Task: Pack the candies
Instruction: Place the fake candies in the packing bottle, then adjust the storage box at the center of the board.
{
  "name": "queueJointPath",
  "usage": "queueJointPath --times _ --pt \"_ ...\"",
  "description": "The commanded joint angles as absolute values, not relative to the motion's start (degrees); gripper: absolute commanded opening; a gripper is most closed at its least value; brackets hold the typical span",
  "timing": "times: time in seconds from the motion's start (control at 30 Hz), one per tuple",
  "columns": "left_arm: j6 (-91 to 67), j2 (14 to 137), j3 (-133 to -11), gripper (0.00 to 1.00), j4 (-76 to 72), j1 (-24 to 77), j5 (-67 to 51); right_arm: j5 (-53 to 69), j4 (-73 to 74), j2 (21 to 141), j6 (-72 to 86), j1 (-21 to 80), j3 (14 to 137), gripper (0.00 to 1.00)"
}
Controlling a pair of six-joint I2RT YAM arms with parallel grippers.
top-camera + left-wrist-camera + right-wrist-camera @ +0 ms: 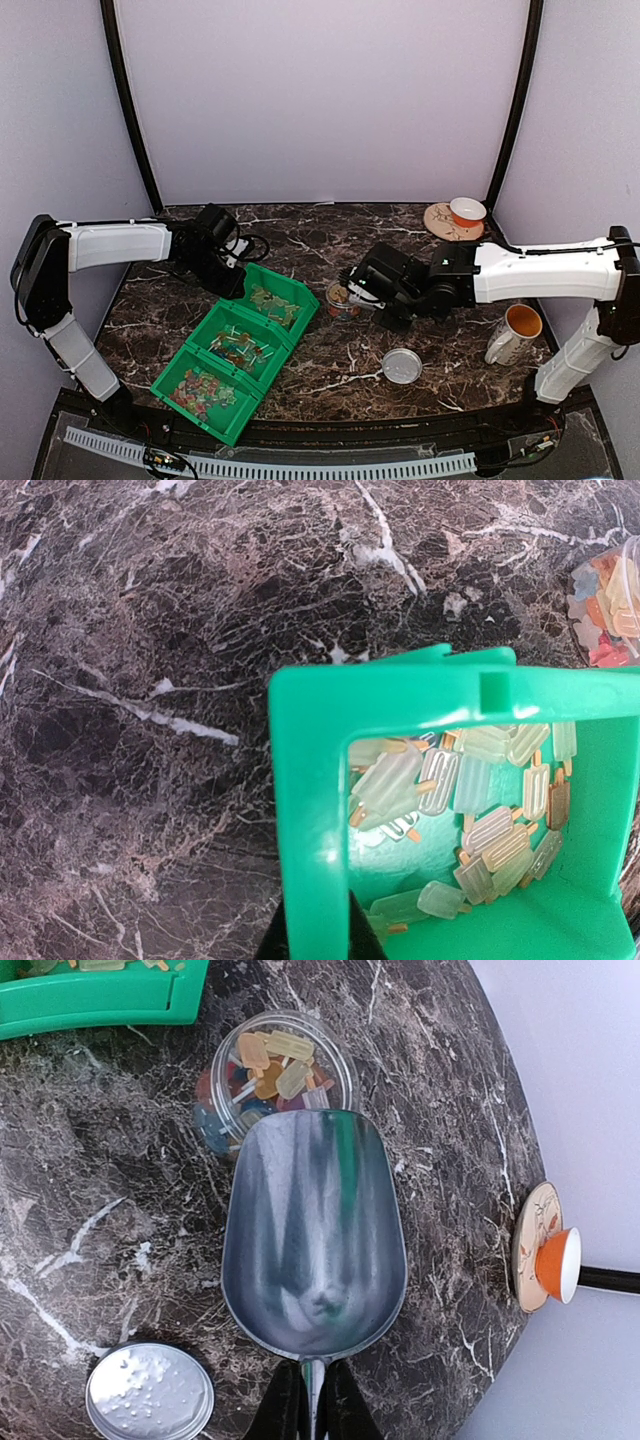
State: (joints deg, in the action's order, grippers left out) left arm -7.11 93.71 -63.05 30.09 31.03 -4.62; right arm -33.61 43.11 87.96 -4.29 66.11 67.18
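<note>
**Three bins, one jar, both tools clenched**

Lower left, three green bins [195, 415] sit in a row, candies [203, 392] in each. Your left tool [318, 935] clamps the farthest bin's [310, 810] wall. Your right tool [312, 1402] grips one metal scoop [315, 1230], its tip at the single open jar [218, 1090], which also holds candies.

Top view looks down from behind; close wrist views share the jar [285, 1080].

Hard to make out
From above, the tiny unwrapped candies [205, 390] blur into coloured specks; the shiny metal scoop [313, 1250] covers the near rim of the small clear round jar [218, 1065].
</note>
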Motion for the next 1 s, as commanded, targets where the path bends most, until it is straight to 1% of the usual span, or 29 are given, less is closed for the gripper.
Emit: queueJointPath --times 0.0,0.2,0.33,0.5,0.6,0.73,0.87,0.97 --pt "-7.2 91.2 -65.0 0.00 30.1 31.2 -4.5 -37.2 42.2 87.2 -4.8 66.6 69.8 0.00" --pt "-6.9 91.4 -65.0 0.00 30.1 31.2 -4.8 -34.2 39.9 87.9 -8.8 69.4 72.5 0.00" --pt "-6.7 91.9 -65.2 0.00 30.6 31.2 -4.2 -33.8 41.4 90.6 -12.1 72.8 78.0 0.00" --pt "-6.8 91.9 -65.3 0.00 30.9 31.2 -3.6 -35.3 46.9 97.7 -14.3 75.5 85.4 0.00" --pt "-6.9 92.0 -65.4 0.00 30.9 31.2 -3.9 -38.6 50.7 102.6 -14.8 76.7 89.7 0.00" --pt "-7.2 90.6 -64.1 0.00 28.1 31.2 -12.0 -41.6 51.4 105.9 -14.7 77.1 93.1 0.00" --pt "-8.1 90.9 -63.2 0.00 26.7 30.3 -16.2 -39.3 44.6 101.6 -13.3 76.9 93.7 0.00" --pt "-9.1 91.9 -62.7 0.00 25.3 29.2 -20.9 -40.7 40.1 99.1 -12.0 76.8 93.1 0.00"
